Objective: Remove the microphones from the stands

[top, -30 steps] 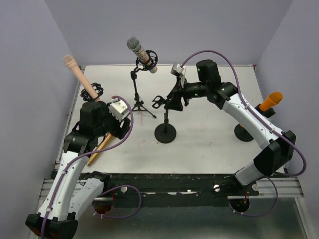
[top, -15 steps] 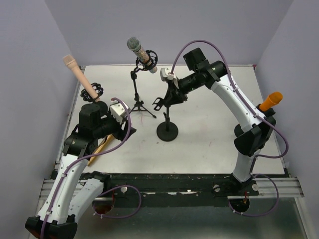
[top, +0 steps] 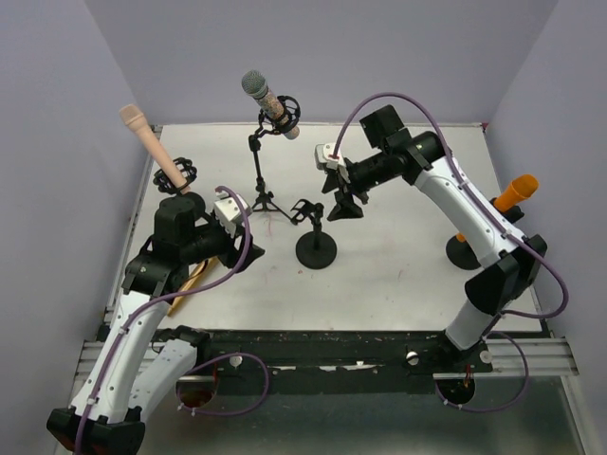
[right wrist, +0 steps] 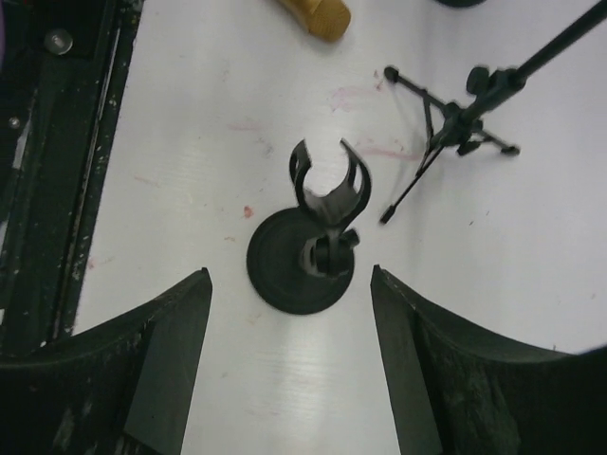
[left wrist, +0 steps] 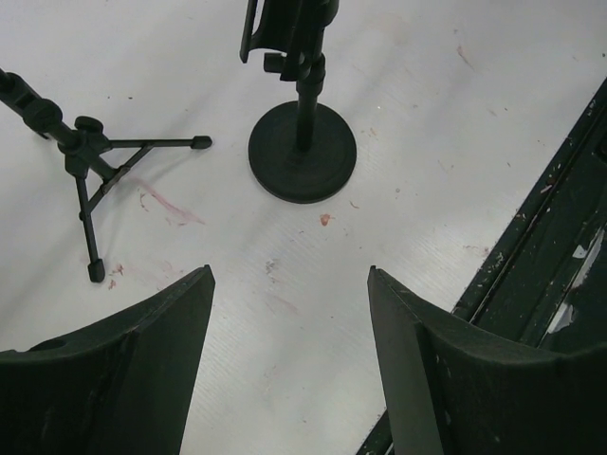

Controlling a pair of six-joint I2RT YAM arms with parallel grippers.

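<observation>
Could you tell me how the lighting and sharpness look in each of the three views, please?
Top view: even, soft light, faint shadows on the table. Left wrist view: table bright, round stand base sharp, near jaws dark. Right wrist view: clip blurred, jaws nearly black.

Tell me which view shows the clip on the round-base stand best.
Right wrist: it looks straight down on the clip, with both prongs visible and nothing between them. Top external shows the clip small and side-on. Left wrist cuts the clip off at the frame's top edge.
</observation>
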